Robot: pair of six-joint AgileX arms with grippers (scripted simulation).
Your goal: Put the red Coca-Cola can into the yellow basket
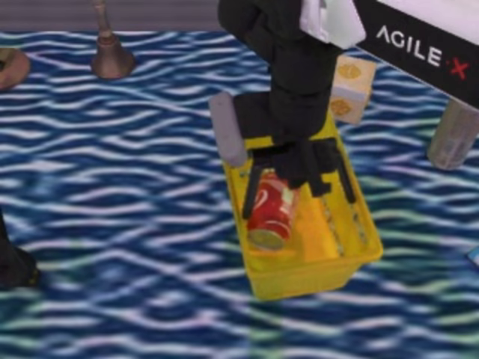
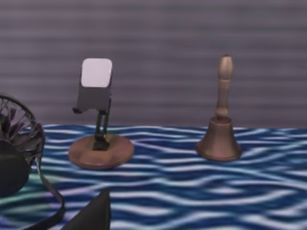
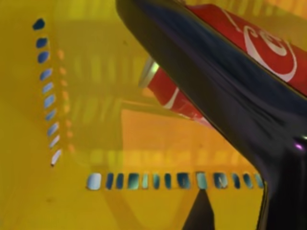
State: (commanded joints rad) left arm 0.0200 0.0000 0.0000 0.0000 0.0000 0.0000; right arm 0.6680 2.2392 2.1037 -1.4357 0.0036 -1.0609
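Note:
The yellow basket (image 1: 314, 269) stands right of the table's middle. Inside it the red Coca-Cola can (image 1: 271, 209) lies tilted against the left wall, its silver end toward the front. My right gripper (image 1: 303, 170) hangs open just above the basket's back half, clear of the can. In the right wrist view the can (image 3: 268, 43) shows beyond the black folding handle (image 3: 216, 86), over the basket's slotted wall (image 3: 72, 201). My left gripper (image 1: 11, 265) is parked at the table's left edge, open and empty.
A brass bell (image 1: 111, 56) stands at the back left, beside a phone stand (image 2: 98, 120) and a black fan (image 2: 14, 153). A pale printed box (image 1: 350, 86) sits behind the basket. A taller grey-silver can (image 1: 453, 134) stands far right.

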